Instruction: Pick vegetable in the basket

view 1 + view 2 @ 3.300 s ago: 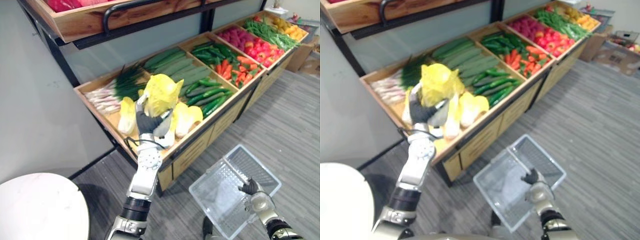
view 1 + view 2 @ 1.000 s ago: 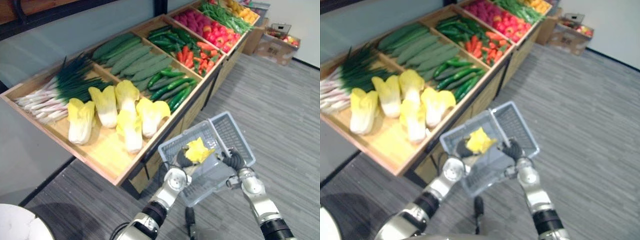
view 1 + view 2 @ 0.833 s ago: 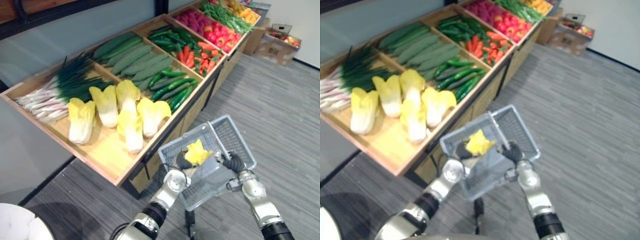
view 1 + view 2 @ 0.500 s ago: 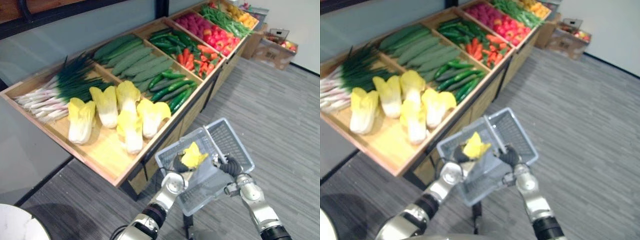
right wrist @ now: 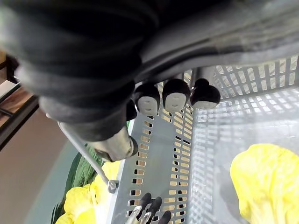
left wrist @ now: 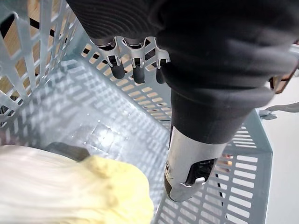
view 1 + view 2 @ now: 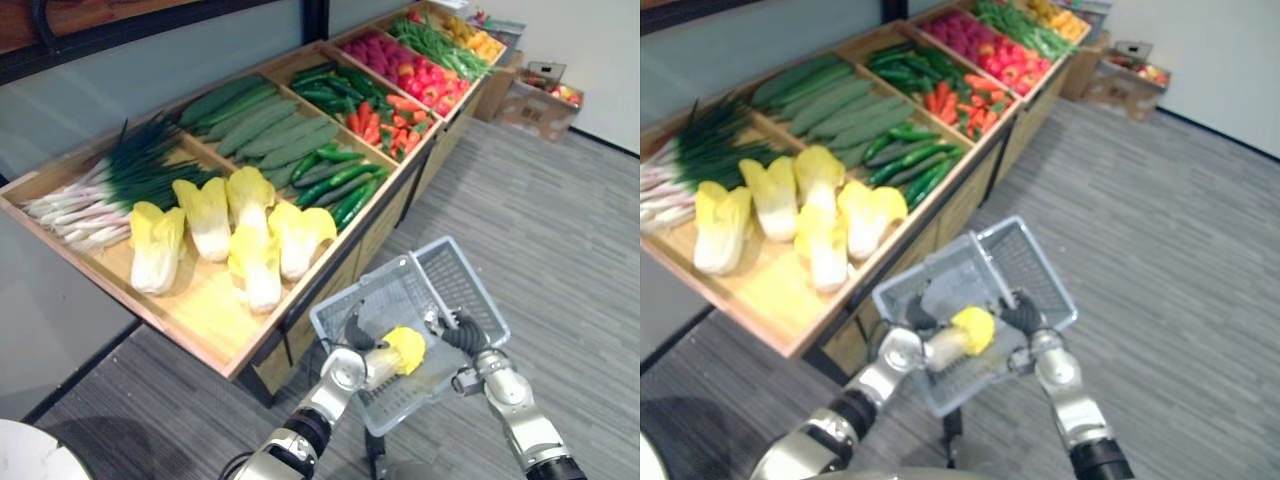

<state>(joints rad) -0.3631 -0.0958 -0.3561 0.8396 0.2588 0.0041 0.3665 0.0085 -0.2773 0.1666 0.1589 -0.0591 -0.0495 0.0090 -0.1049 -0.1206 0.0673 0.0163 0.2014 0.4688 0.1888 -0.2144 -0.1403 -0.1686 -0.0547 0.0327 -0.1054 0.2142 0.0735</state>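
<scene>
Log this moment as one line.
cabbage: lying in basket | left hand: open, inside basket, not gripping | right hand: holding basket

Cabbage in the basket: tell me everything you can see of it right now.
The cabbage is one small head: crinkled yellow leaves at one end, pale white stalk at the other. It lies on its side on the floor of the grey slotted plastic basket, leafy end toward the right hand, which grips the basket's handle. The left hand hangs open just above, fingers straight and, by the left wrist view, off the cabbage.
</scene>
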